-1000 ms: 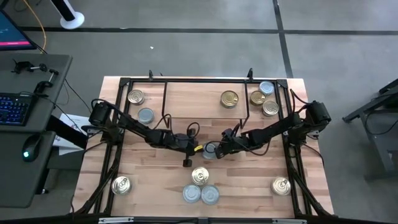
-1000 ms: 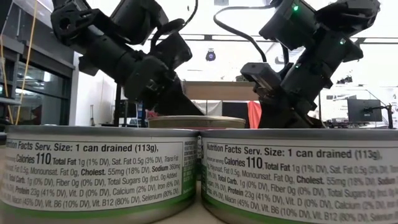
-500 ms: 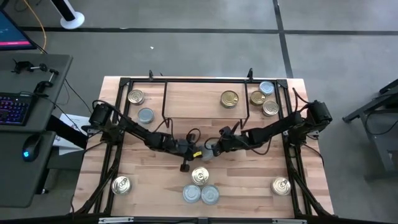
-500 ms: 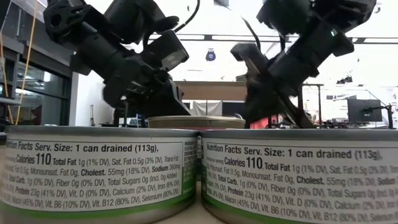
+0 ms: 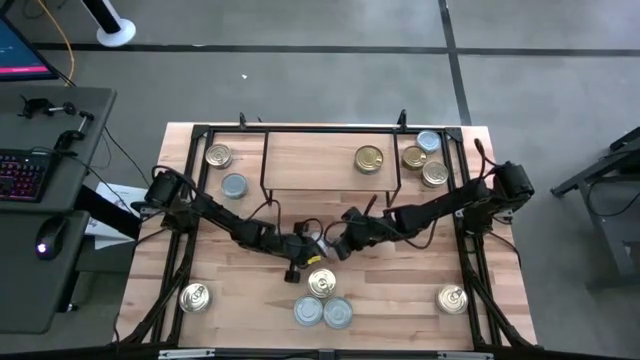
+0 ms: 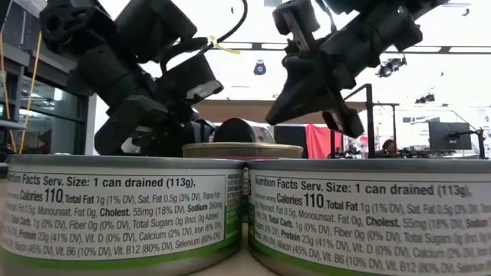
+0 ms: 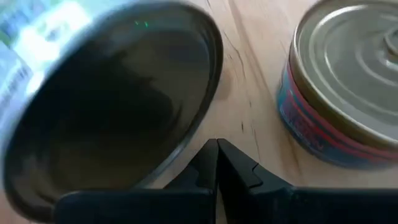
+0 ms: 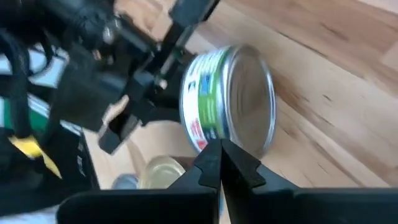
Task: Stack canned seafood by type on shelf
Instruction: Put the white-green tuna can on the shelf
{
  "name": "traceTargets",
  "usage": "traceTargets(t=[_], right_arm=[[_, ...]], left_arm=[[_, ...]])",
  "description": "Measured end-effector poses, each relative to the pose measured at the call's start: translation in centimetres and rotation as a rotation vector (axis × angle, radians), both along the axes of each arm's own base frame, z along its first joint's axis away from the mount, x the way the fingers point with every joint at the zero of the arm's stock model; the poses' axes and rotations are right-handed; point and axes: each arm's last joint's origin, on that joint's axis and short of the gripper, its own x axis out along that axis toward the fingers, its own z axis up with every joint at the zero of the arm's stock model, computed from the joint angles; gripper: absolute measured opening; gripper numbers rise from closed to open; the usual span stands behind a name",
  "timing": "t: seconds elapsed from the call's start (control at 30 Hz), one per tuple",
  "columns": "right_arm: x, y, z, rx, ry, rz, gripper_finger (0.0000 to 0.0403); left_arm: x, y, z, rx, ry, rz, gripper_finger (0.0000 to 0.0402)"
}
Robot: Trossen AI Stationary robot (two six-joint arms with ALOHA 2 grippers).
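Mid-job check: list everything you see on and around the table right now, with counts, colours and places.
Light-wood shelf on black wire legs: one, back centre of the table.
Gold-lidded round tins: five; on the shelf, two to its right, back left, front centre.
Pale blue-silver tins: four; two front centre, left, back right.
Silver pull-tab tins: two; front left, front right.
Green-labelled tin: one, on its side between the grippers.
Wooden tabletop: one, light.
Grey desk: one, left, with a keyboard.
Left gripper: shut, at table centre.
Right gripper: shut, facing it.
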Motion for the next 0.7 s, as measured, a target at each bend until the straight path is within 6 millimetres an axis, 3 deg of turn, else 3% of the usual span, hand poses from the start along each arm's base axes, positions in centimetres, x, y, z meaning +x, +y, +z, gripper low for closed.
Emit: traceTargets(t=[0.23, 0.43, 0.57, 0.7], right_arm=[[1.5, 0.3, 3.5, -0.109, 0.048, 0.074, 0.0], [3.5, 0.2, 8.0, -0.246, -0.002, 0.062, 0.0001], [5.8, -0.5, 7.6, -0.292, 0.031, 0.121, 0.0029], [7.7, -0.4, 5.9, -0.343, 0.142, 0.214, 0.0105]], left_arm=[[-1.8, 0.3, 1.3, 0.02, 0.168, 0.008, 0.0], [-5.1, 1.3, 5.0, 0.06, 0.316, 0.038, 0.0], [-7.0, 1.9, 7.9, 0.095, 0.302, 0.067, 0.0], [-8.7, 2.6, 10.6, 0.082, 0.24, 0.155, 0.0]])
